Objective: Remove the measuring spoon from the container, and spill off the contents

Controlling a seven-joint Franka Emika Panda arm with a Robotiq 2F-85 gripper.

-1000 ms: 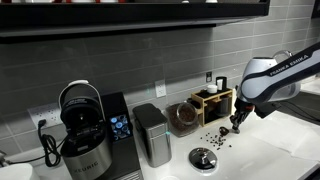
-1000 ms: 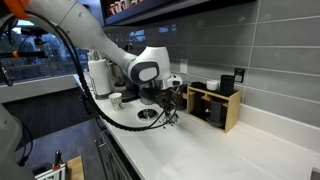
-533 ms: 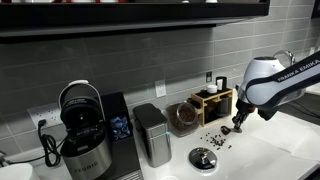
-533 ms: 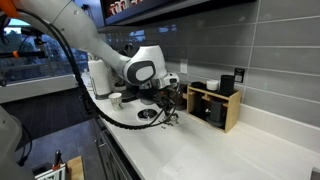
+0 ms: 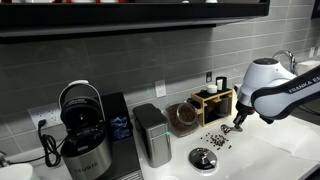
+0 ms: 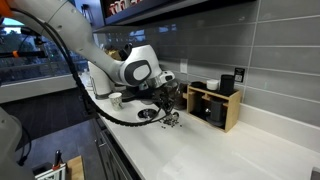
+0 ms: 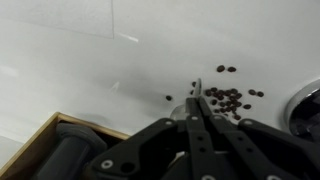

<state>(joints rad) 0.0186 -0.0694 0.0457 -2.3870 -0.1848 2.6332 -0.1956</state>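
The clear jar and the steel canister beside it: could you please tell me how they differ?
The jar is round and see-through, showing brown contents; the canister is boxy and opaque. The canister is taller than the jar. The jar sits by the wooden box; the canister by the coffee machine. Both stand upright on the counter.

White countertop [image 5: 270, 160], seen in both exterior views. Standing on it in a row along the back: black coffee machine [image 5: 85, 135], brushed-steel canister [image 5: 151, 135] just beside it, then a clear jar [image 5: 182, 117] that looks dark brown inside, then a wooden compartment box [image 5: 213, 103]. Round metal lid [image 5: 203, 158] sits nearer the front edge, in front of the canister and jar. Loose coffee beans [image 5: 216, 139] lie on the bare surface between lid and box. The wrist view shows them as one loose cluster, a few strays apart.
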